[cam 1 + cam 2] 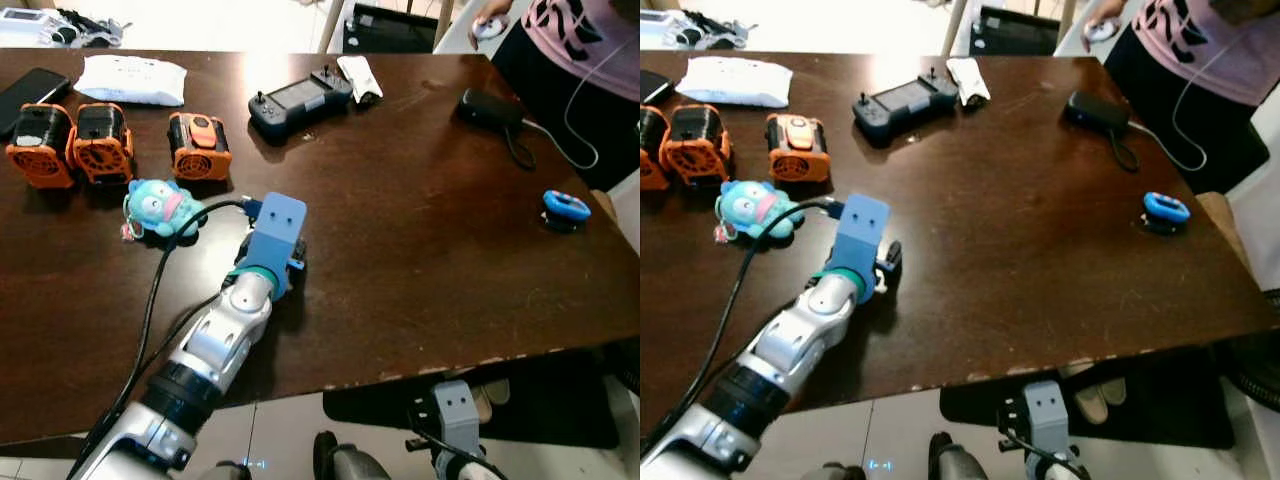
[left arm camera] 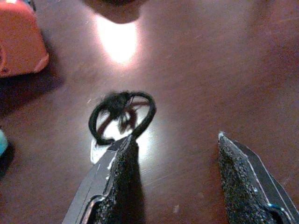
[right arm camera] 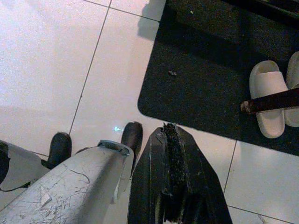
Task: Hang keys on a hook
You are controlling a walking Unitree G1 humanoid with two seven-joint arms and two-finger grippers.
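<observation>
Left end effector (image 2: 175, 175): low over dark bench (image 1: 420, 250), fingers spread wide, empty. Key ring (image 2: 122, 116): black loop flat on bench, at one finger's tip. Blue plush (image 1: 160, 210): 10 o'clock of wrist. Right end effector (image 3: 170, 186): hangs over floor tiles, fingers pressed together, empty.

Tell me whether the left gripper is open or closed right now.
Open. In the left wrist view the left gripper's two black fingers stand apart over the dark table, with the black key ring lying flat beside one fingertip.

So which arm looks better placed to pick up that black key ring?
Left. The left gripper is open over the table with the black key ring at one fingertip; the right gripper hangs below the table edge, shut.
</observation>
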